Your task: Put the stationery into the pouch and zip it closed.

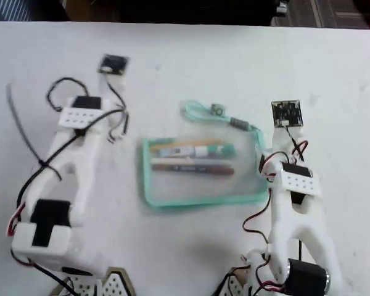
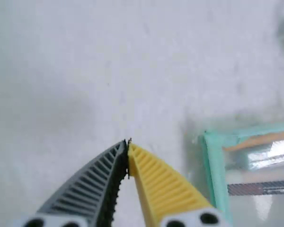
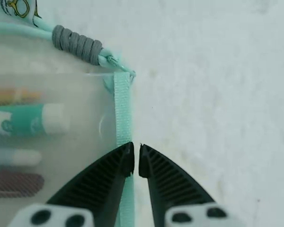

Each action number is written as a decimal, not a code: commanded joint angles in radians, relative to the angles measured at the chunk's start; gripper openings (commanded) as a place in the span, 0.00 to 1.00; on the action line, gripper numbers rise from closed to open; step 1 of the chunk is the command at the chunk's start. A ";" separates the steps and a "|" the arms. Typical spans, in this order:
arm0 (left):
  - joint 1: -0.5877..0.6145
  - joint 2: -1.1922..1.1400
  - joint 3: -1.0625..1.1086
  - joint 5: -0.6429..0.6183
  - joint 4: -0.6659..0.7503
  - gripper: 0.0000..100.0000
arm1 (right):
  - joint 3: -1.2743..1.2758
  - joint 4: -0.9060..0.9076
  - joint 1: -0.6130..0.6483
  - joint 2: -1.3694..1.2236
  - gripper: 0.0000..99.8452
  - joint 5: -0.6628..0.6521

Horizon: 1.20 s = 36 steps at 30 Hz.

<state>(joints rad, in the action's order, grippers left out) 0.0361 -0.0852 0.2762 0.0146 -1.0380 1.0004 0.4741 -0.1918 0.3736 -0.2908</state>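
The left claw (image 2: 128, 144), pinched shut on nothing, hovers with the pouch (image 2: 213, 161) corner just beside its yellow finger. The stationery (image 1: 191, 157) lies inside. The right claw (image 3: 136, 158), tips nearly together and empty, sits at the pouch's mint edge, with the zipper pull (image 3: 78, 45) ahead. With neither claw pinning the pouch, tugging the pull would likely drag the whole pouch.

White table (image 1: 191, 55) w/ pouch (image 1: 203, 185) flat mid.
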 commanded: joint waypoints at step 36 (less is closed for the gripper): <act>0.107 0.160 0.137 -0.219 0.216 0.02 | -0.276 0.288 0.180 -0.254 0.02 -0.103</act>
<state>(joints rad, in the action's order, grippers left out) 0.1573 0.0207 0.4219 -0.2002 -0.8431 0.6659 0.7994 -0.0338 0.0207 -0.3813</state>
